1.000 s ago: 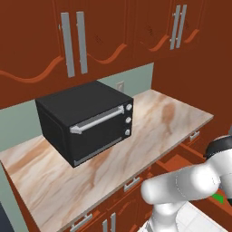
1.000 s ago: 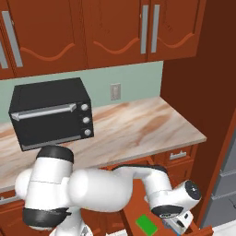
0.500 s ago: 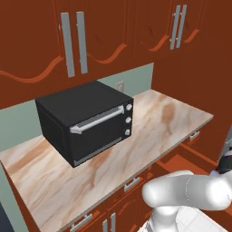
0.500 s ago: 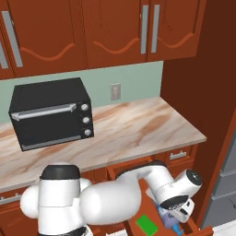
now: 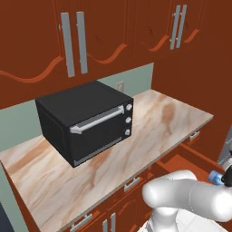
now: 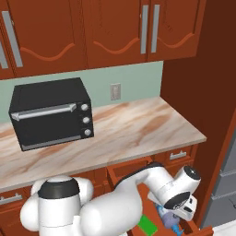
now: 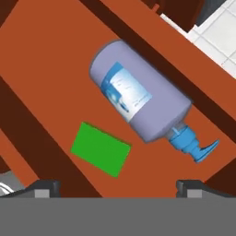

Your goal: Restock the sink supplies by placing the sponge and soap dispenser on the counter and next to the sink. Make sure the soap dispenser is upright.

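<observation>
The soap dispenser (image 7: 138, 99) lies on its side on the floor of an open wooden drawer (image 7: 41, 64), its blue pump pointing to the lower right of the hand view. The flat green sponge (image 7: 100, 149) lies just beside the bottle, apart from it. My gripper (image 7: 118, 185) hangs above both, open, with its fingertips (image 7: 46, 185) spread wide and nothing between them. In the right base view the gripper (image 6: 179, 215) reaches down into the drawer over the sponge (image 6: 148, 226) and the dispenser (image 6: 168, 221). The counter (image 6: 138, 124) lies above. The sink is out of view.
A black toaster oven (image 5: 86, 120) stands on the left half of the counter (image 5: 172, 118). Wooden wall cabinets (image 6: 115, 27) hang above. A tall reddish-brown panel (image 6: 203, 69) closes off the counter's right end. The drawer's walls (image 7: 138, 41) frame the two items.
The arm has sunk lower, its gripper end at the left base view's right edge. The hand has edged a little higher and rightward over the drawer. The dispenser and sponge lie as before.
</observation>
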Motion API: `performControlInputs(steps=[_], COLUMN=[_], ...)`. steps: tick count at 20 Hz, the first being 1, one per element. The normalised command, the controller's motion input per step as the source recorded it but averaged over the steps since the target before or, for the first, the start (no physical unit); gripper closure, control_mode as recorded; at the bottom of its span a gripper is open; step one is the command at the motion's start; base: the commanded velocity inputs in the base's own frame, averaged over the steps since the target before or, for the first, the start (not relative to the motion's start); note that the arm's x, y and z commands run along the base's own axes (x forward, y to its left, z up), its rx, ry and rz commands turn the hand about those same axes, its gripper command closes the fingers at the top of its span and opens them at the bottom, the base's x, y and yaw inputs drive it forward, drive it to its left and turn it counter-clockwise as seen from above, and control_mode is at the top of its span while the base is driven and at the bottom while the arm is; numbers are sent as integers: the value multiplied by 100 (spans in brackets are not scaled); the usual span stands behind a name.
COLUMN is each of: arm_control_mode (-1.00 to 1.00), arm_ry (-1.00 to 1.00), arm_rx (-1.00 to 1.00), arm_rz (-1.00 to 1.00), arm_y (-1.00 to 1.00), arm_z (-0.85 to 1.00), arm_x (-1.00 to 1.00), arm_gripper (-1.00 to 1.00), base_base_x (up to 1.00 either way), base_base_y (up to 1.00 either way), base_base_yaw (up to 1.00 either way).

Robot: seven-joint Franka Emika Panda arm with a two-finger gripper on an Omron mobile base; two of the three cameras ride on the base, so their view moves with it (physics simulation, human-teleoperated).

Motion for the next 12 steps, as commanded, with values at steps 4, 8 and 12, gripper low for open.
performControlInputs(steps=[4, 8, 12], arm_control_mode=[-100, -100, -100], arm_ry=[0, 0, 0], arm_rx=[-12, -12, -9], arm_rz=[0, 0, 4], arm_y=[1, 0, 1], arm_z=[-2, -12, -31], arm_x=[-28, -24, 1], arm_gripper=[-100, -100, -100], base_base_x=[0, 0, 0], base_base_y=[0, 0, 0], base_base_yaw=[0, 0, 0])
